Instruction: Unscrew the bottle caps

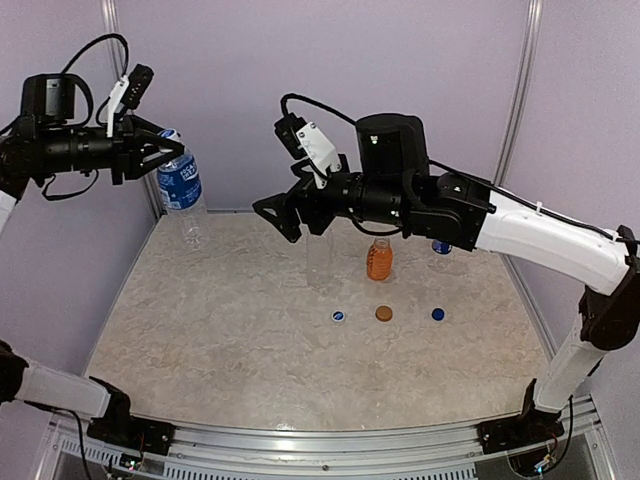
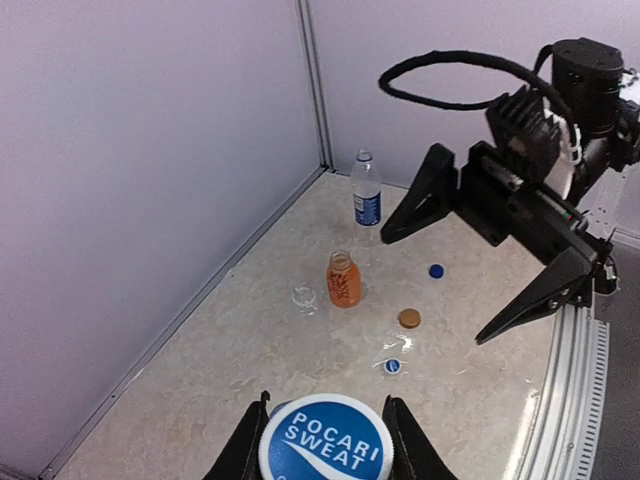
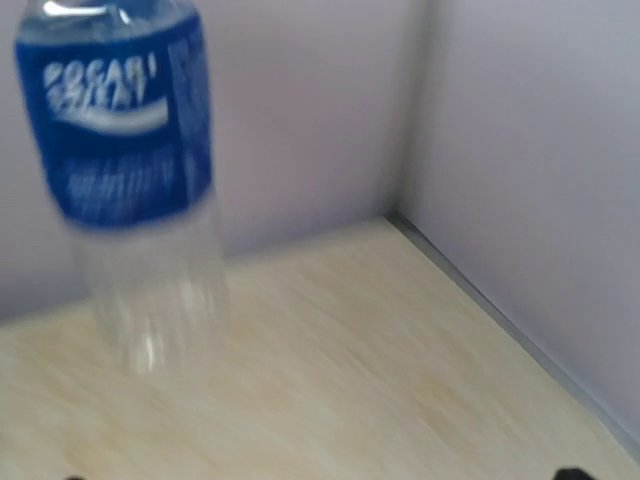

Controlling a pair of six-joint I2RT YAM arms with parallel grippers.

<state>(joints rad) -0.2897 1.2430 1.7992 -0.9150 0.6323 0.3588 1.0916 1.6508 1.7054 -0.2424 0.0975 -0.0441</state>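
Well left of the orange bottle (image 1: 379, 260), the left gripper (image 1: 172, 150) clamps a blue-labelled bottle (image 1: 181, 188) aloft, cap (image 1: 171, 134) seemingly on; a twist from the wide-open right gripper (image 1: 277, 222) could spin it loose.

I look over a beige, marble-patterned tabletop (image 1: 230, 350). Pale lilac matte wall panels (image 1: 300, 60) rise from its far edge and from both its sides, so three sides are closed in. A slim white vertical post (image 1: 109, 20) stands at its far left corner and another (image 1: 523, 80) at its far right. A ribbed silver metal rail (image 1: 330, 445) runs along its near edge. The light is soft and even.
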